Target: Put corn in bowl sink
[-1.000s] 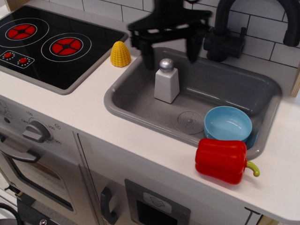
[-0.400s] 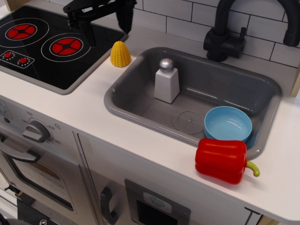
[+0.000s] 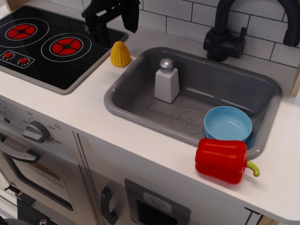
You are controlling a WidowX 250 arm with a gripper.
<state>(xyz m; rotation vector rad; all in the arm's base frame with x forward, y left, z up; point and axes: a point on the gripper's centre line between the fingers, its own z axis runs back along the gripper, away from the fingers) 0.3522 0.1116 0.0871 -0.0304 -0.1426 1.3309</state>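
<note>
Gripper closes in above the corn

The black gripper (image 3: 115,23) now hangs over the back edge of the counter, just above and slightly behind the corn (image 3: 120,54). A moment ago it was further left, over the stovetop (image 3: 51,44); 1 second back it was above the sink (image 3: 197,93) near the salt shaker (image 3: 167,80). So it has swung past the target and is now coming back to line up with it.

Its 2 fingers are spread apart with nothing between them, and they straddle the space over the cob without touching it. The corn stands upright on the white countertop (image 3: 84,112), between the stovetop corner and the left rim of the sink, unmoved across all 3 views.

The bowl (image 3: 228,123) sits empty in the right front corner of the sink, just behind the red pepper (image 3: 221,159), which rests on the counter edge.

Judging from this, the pick has not begun: the next move calls for a descent around the cob, then a carry to the right, past the shaker, to the bowl
</note>
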